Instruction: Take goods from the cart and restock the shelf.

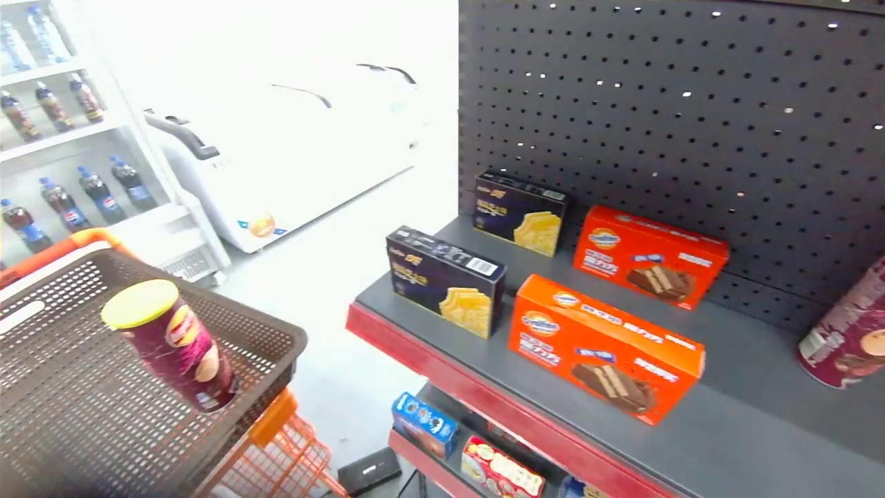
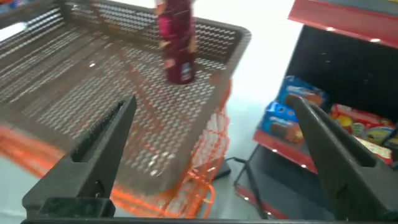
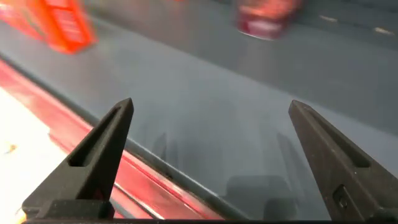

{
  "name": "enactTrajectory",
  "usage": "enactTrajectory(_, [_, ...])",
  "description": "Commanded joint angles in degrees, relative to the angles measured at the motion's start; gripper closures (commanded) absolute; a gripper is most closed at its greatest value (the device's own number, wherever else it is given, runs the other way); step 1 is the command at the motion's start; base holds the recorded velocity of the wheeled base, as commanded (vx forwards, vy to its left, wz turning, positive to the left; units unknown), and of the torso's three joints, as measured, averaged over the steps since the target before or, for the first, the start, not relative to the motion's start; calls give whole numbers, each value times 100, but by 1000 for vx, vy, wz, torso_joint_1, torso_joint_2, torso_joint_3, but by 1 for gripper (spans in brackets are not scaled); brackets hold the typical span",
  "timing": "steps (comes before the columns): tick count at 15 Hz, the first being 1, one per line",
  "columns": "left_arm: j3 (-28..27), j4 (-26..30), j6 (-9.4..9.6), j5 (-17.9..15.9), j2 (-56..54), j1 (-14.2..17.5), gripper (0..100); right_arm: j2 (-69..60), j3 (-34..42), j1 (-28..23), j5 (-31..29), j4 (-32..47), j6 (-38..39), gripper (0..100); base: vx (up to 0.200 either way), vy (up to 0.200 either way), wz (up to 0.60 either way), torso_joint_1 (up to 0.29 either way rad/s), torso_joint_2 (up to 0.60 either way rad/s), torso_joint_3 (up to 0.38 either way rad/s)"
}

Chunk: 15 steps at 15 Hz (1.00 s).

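Note:
A maroon chip can point(image 1: 173, 342) with a yellow lid stands upright in the brown cart basket point(image 1: 62, 429) at the left. In the left wrist view the same can point(image 2: 177, 40) is at the basket's far side, and my left gripper point(image 2: 211, 140) hangs open above the basket's near corner, well short of it. My right gripper point(image 3: 208, 146) is open over the grey shelf board point(image 3: 205, 87), near its red front edge point(image 3: 74, 121). A second maroon can point(image 1: 847, 332) stands on the shelf at the far right, seen blurred as the can point(image 3: 264, 18) ahead of the right gripper.
Two dark blue cracker boxes point(image 1: 446, 280) and two orange wafer boxes point(image 1: 605, 346) stand on the shelf before a black pegboard point(image 1: 664, 104). A lower shelf point(image 1: 484, 463) holds snack packs. A drinks fridge point(image 1: 62, 138) and a white chest freezer point(image 1: 276, 152) stand behind the cart.

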Motion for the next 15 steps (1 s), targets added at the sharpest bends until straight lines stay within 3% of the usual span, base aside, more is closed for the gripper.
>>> enactTrajectory(1, [0, 0, -1, 1, -2, 1, 0, 2, 1, 0, 2, -1, 0, 0, 0, 0, 600, 7, 2, -2])
enactTrajectory(3, [0, 0, -1, 1, 6, 1, 0, 2, 1, 0, 2, -1, 0, 0, 0, 0, 600, 5, -2, 2])
enactTrajectory(11, [0, 0, 8, 27, -2, 1, 0, 2, 1, 0, 2, -1, -9, 0, 0, 0, 0, 0, 0, 0])
enactTrajectory(12, [-88, 18, 61, -17, -2, 10, 0, 2, 1, 0, 2, -1, -9, 0, 0, 0, 0, 0, 0, 0])
enactTrajectory(14, [-642, 202, 386, -271, 727, -86, 0, 2, 1, 0, 2, -1, -9, 0, 0, 0, 0, 0, 0, 0])
enactTrajectory(15, [-888, 246, 386, -342, 1087, -104, 0, 2, 1, 0, 2, -1, -9, 0, 0, 0, 0, 0, 0, 0])
